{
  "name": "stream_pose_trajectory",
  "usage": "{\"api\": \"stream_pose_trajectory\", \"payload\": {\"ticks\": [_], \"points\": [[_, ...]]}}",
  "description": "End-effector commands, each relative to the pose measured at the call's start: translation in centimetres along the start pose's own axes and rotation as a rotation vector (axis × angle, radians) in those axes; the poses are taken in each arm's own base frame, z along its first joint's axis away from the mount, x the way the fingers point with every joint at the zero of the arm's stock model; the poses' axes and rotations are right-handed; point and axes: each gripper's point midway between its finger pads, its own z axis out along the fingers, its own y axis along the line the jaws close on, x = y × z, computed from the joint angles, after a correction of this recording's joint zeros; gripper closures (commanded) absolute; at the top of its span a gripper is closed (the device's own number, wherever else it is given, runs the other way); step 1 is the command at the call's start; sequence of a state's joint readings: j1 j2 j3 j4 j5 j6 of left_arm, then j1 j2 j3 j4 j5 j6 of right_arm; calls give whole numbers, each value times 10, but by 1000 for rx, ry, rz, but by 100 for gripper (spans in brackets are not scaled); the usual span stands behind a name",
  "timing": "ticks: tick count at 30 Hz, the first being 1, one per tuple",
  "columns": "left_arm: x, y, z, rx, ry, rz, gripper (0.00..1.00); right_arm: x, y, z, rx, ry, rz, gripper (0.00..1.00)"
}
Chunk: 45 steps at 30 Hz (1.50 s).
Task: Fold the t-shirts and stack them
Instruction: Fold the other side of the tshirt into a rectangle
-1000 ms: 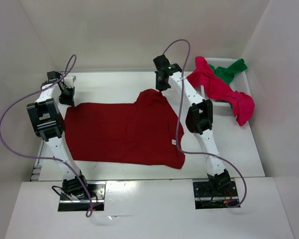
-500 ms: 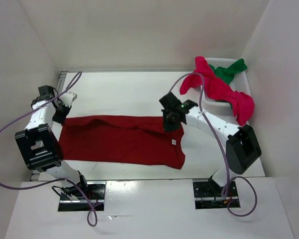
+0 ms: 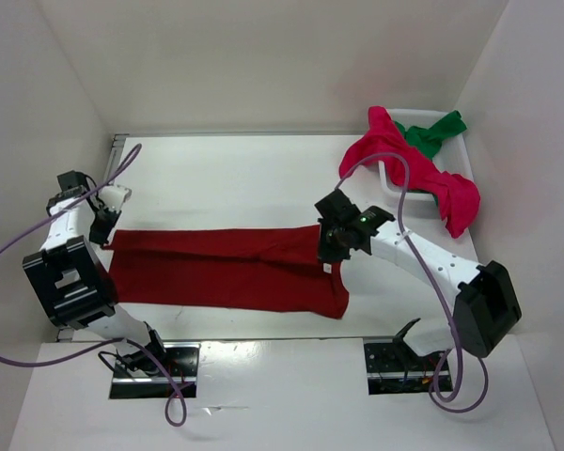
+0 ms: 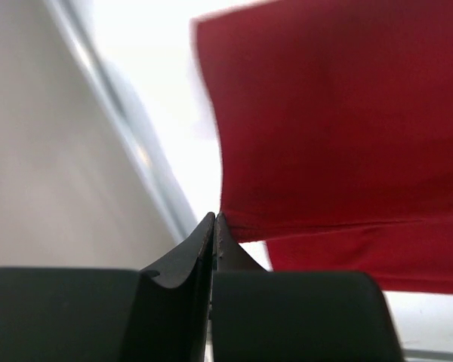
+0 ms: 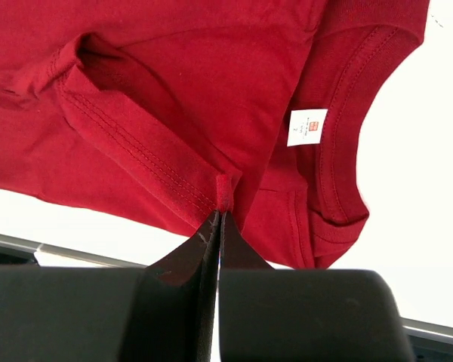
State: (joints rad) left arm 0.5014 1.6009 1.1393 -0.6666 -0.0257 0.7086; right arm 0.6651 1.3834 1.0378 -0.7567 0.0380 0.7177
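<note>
item: dark red short-sleeved cloth t-shirt (image 3: pixel 226 272), on the white table (image 3: pixel 235 174) between my arms.
change: a second ago it lay spread wide. my grippers have drawn its far edge toward me, so it now lies as a narrow band, and i judge the first fold nearly laid.
left gripper (image 4: pixel 214 220): clamped on a hem corner.
right gripper (image 5: pixel 217 215): clamped on a stitched sleeve hem.
writing: white neck label (image 5: pixel 307 127), print too small to read.
pending: crimson t-shirt (image 3: pixel 414 169) and green t-shirt (image 3: pixel 439 130), draped on the white plastic basket (image 3: pixel 409 194).
</note>
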Motion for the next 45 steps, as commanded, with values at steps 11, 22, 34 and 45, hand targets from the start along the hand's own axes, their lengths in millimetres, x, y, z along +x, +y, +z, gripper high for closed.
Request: {"api": "stream_pose_trajectory", "payload": {"ticks": [11,22,34,45], "points": [[0,8,20,-19,5,45,100,49,2,11,-79,120,62,100],[2,-5,27,27,13,25,97,27,60,-15,-241,39,-138,46],[-1,-4,22,14,0,6,96,-21,126,87,-137,-9,-380,38],[-1,-4,22,14,0,-4,93,-3,126,94,-165,38,-352,73]]}}
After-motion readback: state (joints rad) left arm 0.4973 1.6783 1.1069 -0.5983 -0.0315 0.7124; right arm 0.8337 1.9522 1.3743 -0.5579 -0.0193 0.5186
